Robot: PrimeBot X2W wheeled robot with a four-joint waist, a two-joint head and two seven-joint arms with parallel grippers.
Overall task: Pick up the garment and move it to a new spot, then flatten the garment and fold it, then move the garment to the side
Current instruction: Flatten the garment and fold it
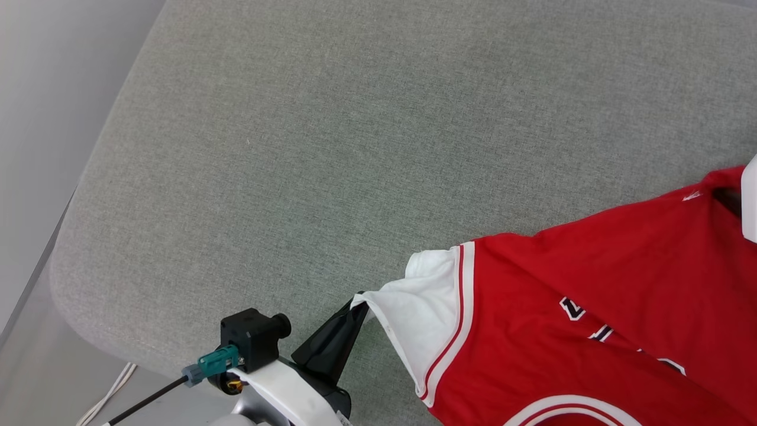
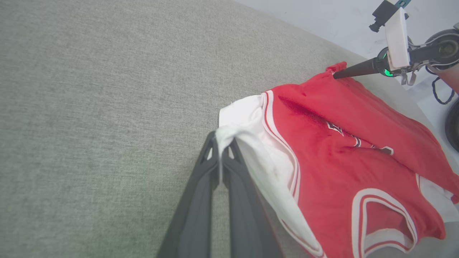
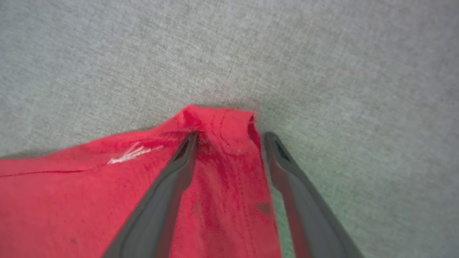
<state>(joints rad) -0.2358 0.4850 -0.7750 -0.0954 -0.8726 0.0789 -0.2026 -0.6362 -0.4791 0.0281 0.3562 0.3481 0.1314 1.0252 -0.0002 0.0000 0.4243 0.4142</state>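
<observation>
The garment point(image 1: 591, 284), a red shirt with white sleeves and striped trim, lies at the right of a grey padded surface point(image 1: 295, 148). My left gripper point(image 1: 359, 300) is shut on the tip of its white sleeve point(image 2: 247, 118), lifting it slightly off the pad. In the left wrist view the left gripper point(image 2: 219, 141) pinches that white cloth, and the garment point(image 2: 340, 143) spreads off to the right with its neckline near the bottom. My right gripper point(image 3: 229, 134) stands open, its fingers straddling a red corner of the garment point(image 3: 222, 172). That right gripper point(image 2: 335, 75) touches the far corner.
The grey pad's rounded edge point(image 1: 65, 284) runs along the left and lower left, with pale floor beyond it. A white cable point(image 1: 106, 396) lies on the floor there. The right arm's pale forearm point(image 1: 750, 201) enters at the right edge.
</observation>
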